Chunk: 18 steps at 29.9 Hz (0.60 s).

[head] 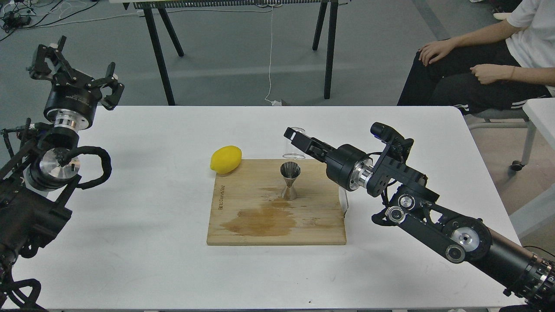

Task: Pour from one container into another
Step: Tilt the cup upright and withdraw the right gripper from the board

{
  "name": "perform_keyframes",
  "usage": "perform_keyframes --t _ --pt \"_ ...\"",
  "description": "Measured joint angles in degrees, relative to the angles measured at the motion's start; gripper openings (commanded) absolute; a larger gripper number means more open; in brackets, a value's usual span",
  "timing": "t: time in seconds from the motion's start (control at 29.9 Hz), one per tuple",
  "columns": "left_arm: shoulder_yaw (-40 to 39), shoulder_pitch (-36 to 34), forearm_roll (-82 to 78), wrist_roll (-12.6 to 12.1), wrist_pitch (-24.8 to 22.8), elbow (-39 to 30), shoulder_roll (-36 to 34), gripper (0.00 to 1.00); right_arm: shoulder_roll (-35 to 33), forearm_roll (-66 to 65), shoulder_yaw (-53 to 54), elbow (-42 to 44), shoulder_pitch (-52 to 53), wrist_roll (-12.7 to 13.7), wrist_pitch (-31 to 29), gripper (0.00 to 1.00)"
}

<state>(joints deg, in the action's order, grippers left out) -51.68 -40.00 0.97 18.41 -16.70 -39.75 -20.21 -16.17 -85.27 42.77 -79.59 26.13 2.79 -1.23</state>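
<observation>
Glass cup (294,143) tipped in the air behind the board (243,225), right end effector (296,138) with fingers on it, grip apparently closed. Jigger (290,180) upright on board nearby, ready to receive. Left end effector (76,71) spread wide, parked clear.

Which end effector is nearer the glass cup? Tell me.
Right. The right end effector is at the glass cup; the left end effector is raised far off, past the table's left edge.

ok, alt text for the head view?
Right gripper holds a small clear glass cup behind a shiny steel hourglass jigger standing on a wet-stained wooden cutting board. A yellow lemon sits at the board's back-left corner; the open left gripper is raised aside.
</observation>
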Motion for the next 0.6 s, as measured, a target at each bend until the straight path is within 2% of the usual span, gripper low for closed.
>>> perform_keyframes --t 0.23,0.4,0.6 --pt "-0.05 -0.01 0.0 -0.05 0.0 -0.04 -0.16 1.0 0.18 6.86 1.63 0.26 -0.78 1.27 -0.03 0.4" --pt "-0.16 -0.07 0.0 -0.05 0.08 -0.07 -0.42 1.0 -0.09 22.26 7.12 0.21 -2.62 4.92 -0.07 0.4" --pt "-0.18 -0.07 0.0 -0.05 0.14 -0.22 -0.21 1.0 -2.21 39.91 14.52 1.65 -5.72 7.76 0.19 0.4"
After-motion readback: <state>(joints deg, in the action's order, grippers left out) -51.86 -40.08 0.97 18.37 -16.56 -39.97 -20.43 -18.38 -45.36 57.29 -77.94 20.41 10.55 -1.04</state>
